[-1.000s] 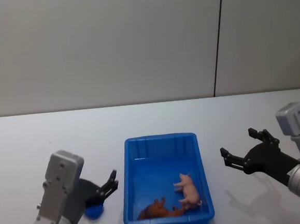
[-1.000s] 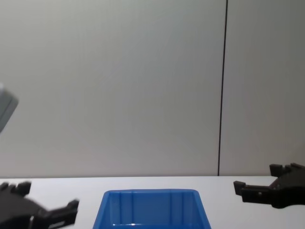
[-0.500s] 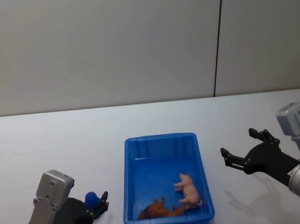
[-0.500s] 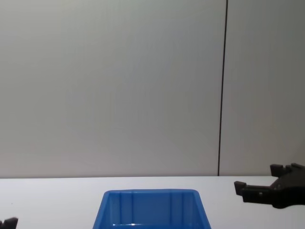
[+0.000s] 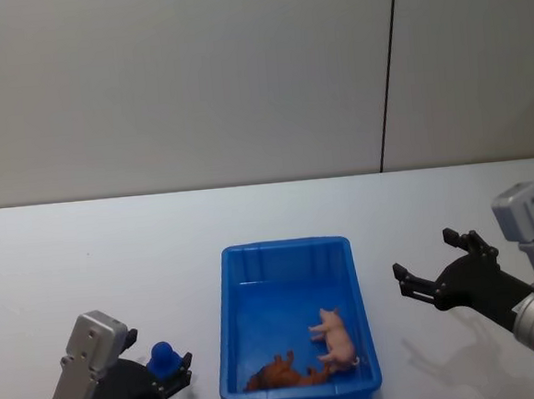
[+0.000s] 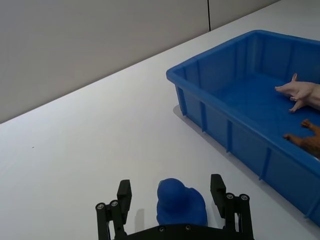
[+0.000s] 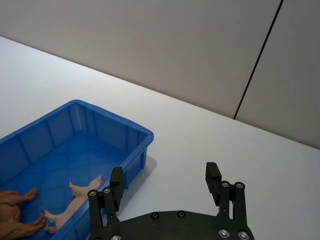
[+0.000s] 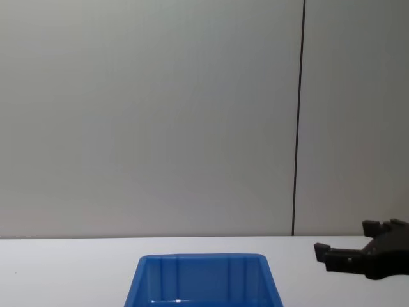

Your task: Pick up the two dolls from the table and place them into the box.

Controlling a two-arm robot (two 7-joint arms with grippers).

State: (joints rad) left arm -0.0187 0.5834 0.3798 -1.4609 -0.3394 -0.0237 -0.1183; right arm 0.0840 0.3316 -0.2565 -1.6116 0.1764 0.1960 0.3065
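Observation:
A solid blue doll (image 5: 162,358) with a round head stands on the white table (image 5: 96,259), left of the blue box (image 5: 286,248). My left gripper (image 5: 167,372) is low at the table, open, with a finger on each side of the blue doll (image 6: 180,200) and a gap on both sides. A brown doll (image 5: 281,374) and a pink pig doll (image 5: 335,337) lie inside the box at its near end. My right gripper (image 5: 423,255) hovers open and empty to the right of the box (image 7: 135,131).
The box (image 8: 201,260) sits mid-table with its long side running away from me. Bare white tabletop (image 6: 90,135) surrounds it. A grey wall with a dark vertical seam (image 5: 387,79) stands behind the table. The right gripper (image 8: 342,238) hangs above the table's right side.
My left gripper has dropped and drawn back toward the near edge, leaving the chest view, and the blue doll now stands between its fingers. The right arm has not moved.

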